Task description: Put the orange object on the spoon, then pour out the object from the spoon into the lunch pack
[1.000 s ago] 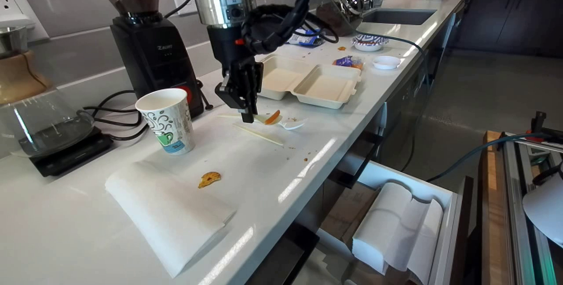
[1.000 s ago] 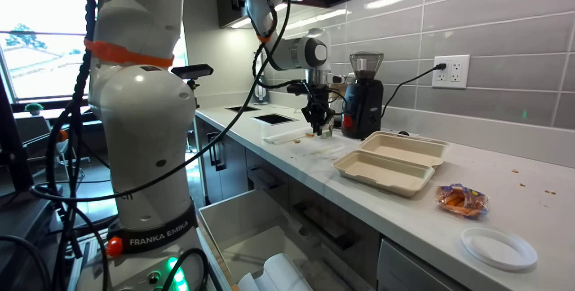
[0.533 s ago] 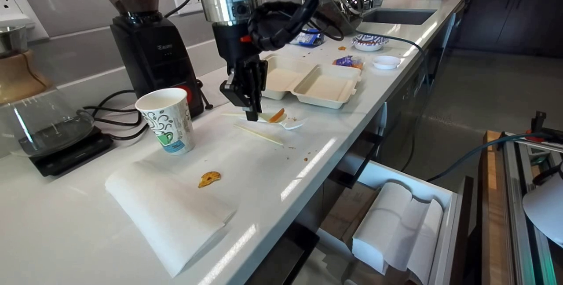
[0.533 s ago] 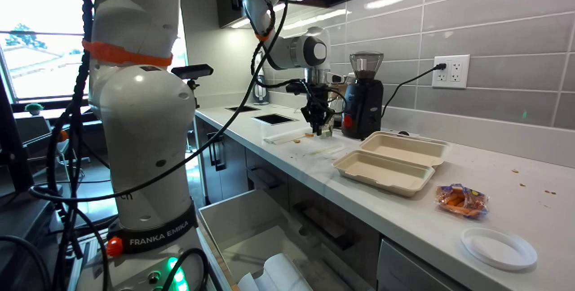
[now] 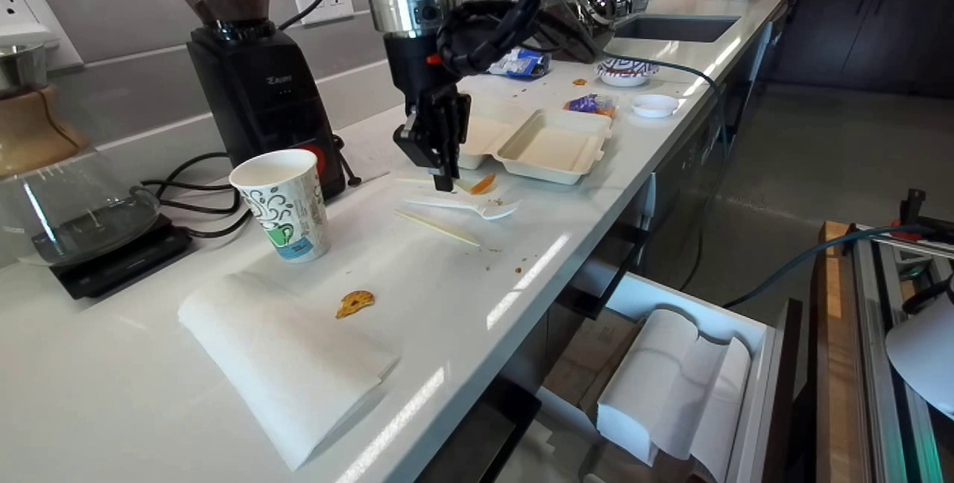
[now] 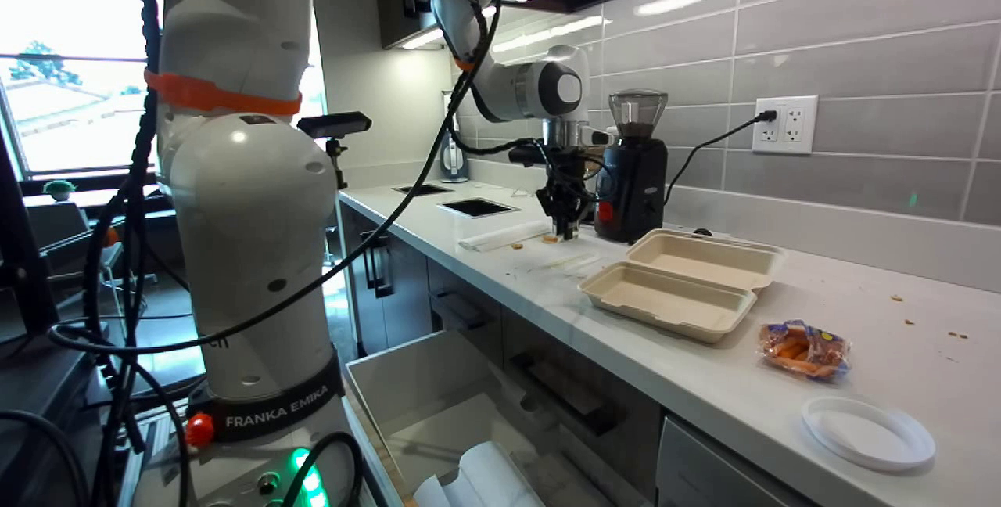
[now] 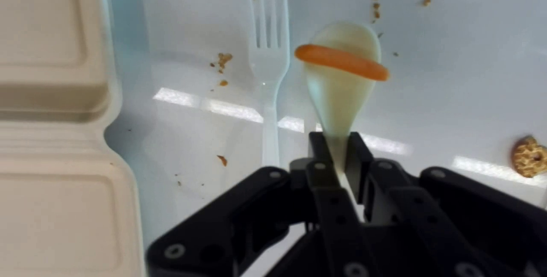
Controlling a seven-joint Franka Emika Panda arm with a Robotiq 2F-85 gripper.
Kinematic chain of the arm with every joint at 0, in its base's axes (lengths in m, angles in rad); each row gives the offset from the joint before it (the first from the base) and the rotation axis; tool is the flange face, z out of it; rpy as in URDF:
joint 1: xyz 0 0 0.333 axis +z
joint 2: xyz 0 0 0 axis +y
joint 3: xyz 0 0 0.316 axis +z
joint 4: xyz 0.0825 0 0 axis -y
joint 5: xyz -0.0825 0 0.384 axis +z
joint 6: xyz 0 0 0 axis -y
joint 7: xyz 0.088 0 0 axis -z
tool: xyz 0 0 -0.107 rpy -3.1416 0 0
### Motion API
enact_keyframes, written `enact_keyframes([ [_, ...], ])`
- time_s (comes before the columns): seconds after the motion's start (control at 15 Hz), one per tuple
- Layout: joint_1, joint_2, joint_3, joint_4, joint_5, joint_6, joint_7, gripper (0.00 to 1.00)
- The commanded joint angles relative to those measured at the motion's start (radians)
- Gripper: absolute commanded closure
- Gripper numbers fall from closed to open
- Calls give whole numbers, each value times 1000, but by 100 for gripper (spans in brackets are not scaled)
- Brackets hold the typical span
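Note:
My gripper (image 7: 337, 140) is shut on the handle of the pale white spoon (image 7: 337, 101). In an exterior view the gripper (image 5: 445, 183) holds the spoon (image 5: 463, 185) low over the counter. The orange object (image 7: 342, 62), a smooth carrot-like piece, lies across the spoon's bowl, its ends past both rims. The orange object also shows in an exterior view (image 5: 484, 183). The lunch pack (image 5: 555, 146), a cream clamshell, stands open beside the gripper. It fills the left side of the wrist view (image 7: 55, 221) and shows in an exterior view (image 6: 680, 300), apart from the spoon.
A white fork (image 7: 269, 61) and a pale slim stick (image 5: 436, 228) lie on the counter with scattered crumbs. A paper cup (image 5: 287, 207), a coffee grinder (image 5: 261, 95), a white sheet (image 5: 276, 364) and a brown chip (image 5: 355, 304) are nearby. A snack bag (image 6: 804, 350) lies past the pack.
In an exterior view my gripper has moved right and slightly up with the spoon and orange object, closer to the lunch pack. More of the fork shows now. The lunch pack has not moved.

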Motion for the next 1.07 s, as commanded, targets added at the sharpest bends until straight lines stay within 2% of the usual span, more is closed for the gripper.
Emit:
enact_keyframes([
  [0.0, -27, -55, -26, -55, -19, -8, 7, 96],
  [0.67, -104, -161, -96, -121, -73, 49, 25, 96],
  [1.0, -142, -142, -124, -96, -82, 114, 20, 96],
])
